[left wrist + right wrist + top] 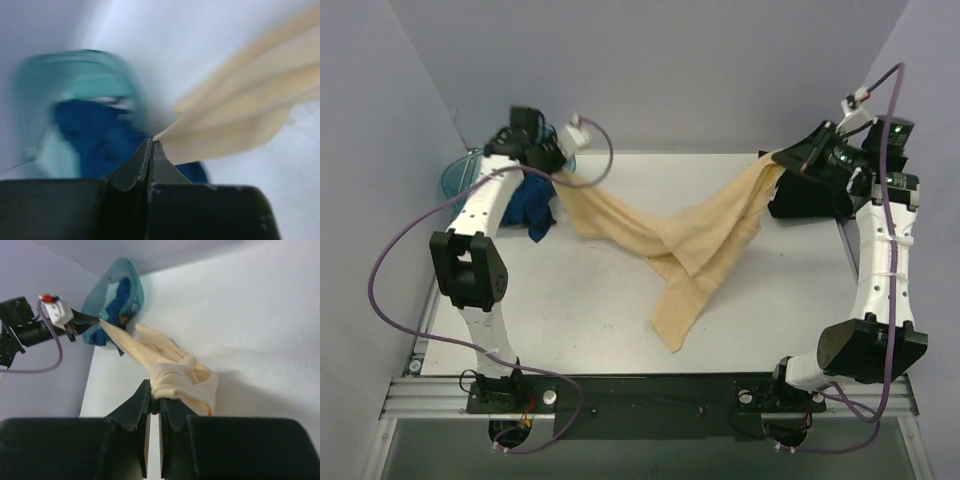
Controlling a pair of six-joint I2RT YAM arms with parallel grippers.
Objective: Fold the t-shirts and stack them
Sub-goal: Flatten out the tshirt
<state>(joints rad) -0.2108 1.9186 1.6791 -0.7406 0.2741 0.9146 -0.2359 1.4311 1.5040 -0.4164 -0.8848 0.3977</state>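
Observation:
The pale yellow-tan t-shirt (690, 250) hangs stretched between both grippers, its middle sagging in folds onto the white table. My left gripper (556, 172) is shut on one corner of it at the back left; the wrist view shows the cloth (235, 120) pinched at the tips (152, 141). At the back right, my right gripper (782, 158) is shut on a bunched edge (180, 380) between its jaws (156, 397). A dark blue t-shirt (532, 205) spills from the basin. The black t-shirt (805, 200) lies under the right arm.
A teal translucent basin (455, 178) stands at the back left corner against the wall, just behind the left gripper. Purple-grey walls close in the back and sides. The table's right edge (848, 250) runs beside the right arm.

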